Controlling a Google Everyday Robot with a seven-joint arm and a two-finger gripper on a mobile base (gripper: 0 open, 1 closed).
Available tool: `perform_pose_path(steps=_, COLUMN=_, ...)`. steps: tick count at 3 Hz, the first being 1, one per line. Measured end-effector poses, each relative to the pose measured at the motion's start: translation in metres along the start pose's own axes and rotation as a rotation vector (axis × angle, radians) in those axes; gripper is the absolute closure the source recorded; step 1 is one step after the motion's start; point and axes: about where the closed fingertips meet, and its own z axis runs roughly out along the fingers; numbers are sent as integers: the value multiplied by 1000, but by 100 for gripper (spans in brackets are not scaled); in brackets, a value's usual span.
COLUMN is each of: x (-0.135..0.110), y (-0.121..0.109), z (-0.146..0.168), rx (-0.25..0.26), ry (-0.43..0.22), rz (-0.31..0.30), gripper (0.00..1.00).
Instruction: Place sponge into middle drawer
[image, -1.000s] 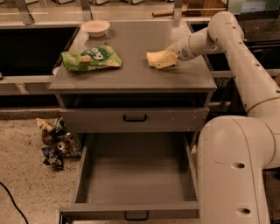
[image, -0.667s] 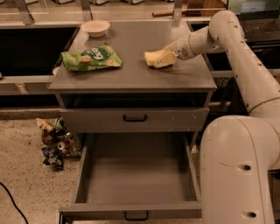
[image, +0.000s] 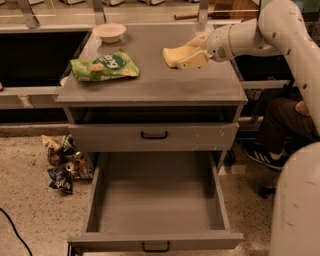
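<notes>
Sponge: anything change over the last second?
The gripper, shut on the sponge, has carried it slightly up and left in the view, apparently lifting it off the cabinet top. Unchanged: snack bag, bowl, middle drawer pulled open.

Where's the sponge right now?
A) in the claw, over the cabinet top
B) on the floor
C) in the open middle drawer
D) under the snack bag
A: the claw grips the sponge over the cabinet top; the middle drawer below stands open and empty.
</notes>
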Motion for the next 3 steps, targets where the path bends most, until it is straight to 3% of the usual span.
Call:
perform_pose_path(steps=2, x=1, y=7, z=6, rx=-16, ry=0, rz=-1, gripper=100)
perform_pose_path(steps=3, x=-6, y=35, z=-1, rx=-51, ry=-7, rz=-46, gripper=100)
